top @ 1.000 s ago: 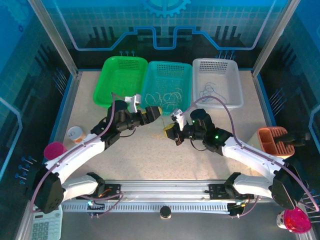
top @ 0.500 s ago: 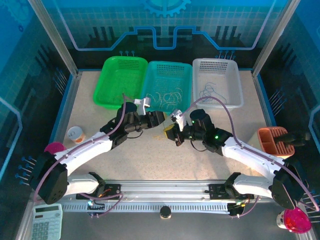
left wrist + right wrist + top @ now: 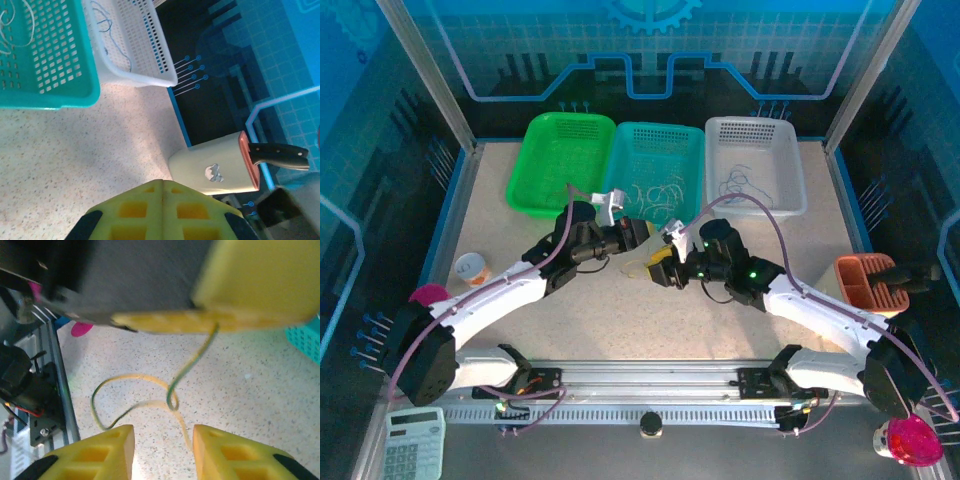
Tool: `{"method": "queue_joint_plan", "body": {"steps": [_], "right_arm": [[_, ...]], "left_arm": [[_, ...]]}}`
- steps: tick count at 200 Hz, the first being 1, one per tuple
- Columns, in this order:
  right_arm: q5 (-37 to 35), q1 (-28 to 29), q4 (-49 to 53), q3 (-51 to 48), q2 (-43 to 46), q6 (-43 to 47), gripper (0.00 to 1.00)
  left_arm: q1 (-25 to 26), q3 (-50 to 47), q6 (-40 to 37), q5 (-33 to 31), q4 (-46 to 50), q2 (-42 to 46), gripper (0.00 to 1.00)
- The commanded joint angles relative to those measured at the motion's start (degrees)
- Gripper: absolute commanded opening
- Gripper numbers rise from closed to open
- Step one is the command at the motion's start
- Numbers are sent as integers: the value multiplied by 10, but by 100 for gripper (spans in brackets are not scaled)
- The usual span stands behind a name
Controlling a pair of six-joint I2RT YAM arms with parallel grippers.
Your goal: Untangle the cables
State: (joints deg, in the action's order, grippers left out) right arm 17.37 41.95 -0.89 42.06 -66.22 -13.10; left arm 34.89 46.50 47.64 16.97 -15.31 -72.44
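A thin yellow-tan cable (image 3: pixel 134 377) hangs in a loop over the tabletop, and it appears in the top view (image 3: pixel 637 262) between the two grippers. My left gripper (image 3: pixel 640 236) (image 3: pixel 162 182) is shut, and in the right wrist view its yellow fingers (image 3: pixel 250 285) pinch the cable's upper end. Just below it my right gripper (image 3: pixel 659 268) (image 3: pixel 164 434) stands open, with the cable's loose end trailing through the gap, not clamped. More whitish cables (image 3: pixel 655 192) lie in the teal basket (image 3: pixel 660 127). Dark blue cables (image 3: pixel 740 185) lie in the white basket (image 3: pixel 750 122).
A green basket (image 3: pixel 563 150) stands left of the teal one. An orange-topped knife block (image 3: pixel 868 280) (image 3: pixel 215 170) lies at the right edge. A small cup (image 3: pixel 470 268) and a pink object (image 3: pixel 430 298) sit at the left, and a calculator (image 3: pixel 415 445) at the near left.
My left gripper has moved right toward the right gripper and shut on the yellow cable. My right gripper has gone from shut to open.
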Motion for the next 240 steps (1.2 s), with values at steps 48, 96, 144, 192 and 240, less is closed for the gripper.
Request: {"method": "queue_joint_plan", "body": {"steps": [48,96,144,192,240], "right_arm": [[-8,5,5,-9,7,4,53],[-7,5,6,-6,10,6,55],[5,5,9,2,7,14,58],[11,8,32,42,-18,38,58],[22,24,31,72,-55,45,56]], "left_arm": [[5,51,-20,2,10,39,0],[5,55,-14,3,7,46,0],[5,59,-7,9,1,46,0],[6,62,2,16,-7,43,0],[7,71,2,14,-6,40,0]]}}
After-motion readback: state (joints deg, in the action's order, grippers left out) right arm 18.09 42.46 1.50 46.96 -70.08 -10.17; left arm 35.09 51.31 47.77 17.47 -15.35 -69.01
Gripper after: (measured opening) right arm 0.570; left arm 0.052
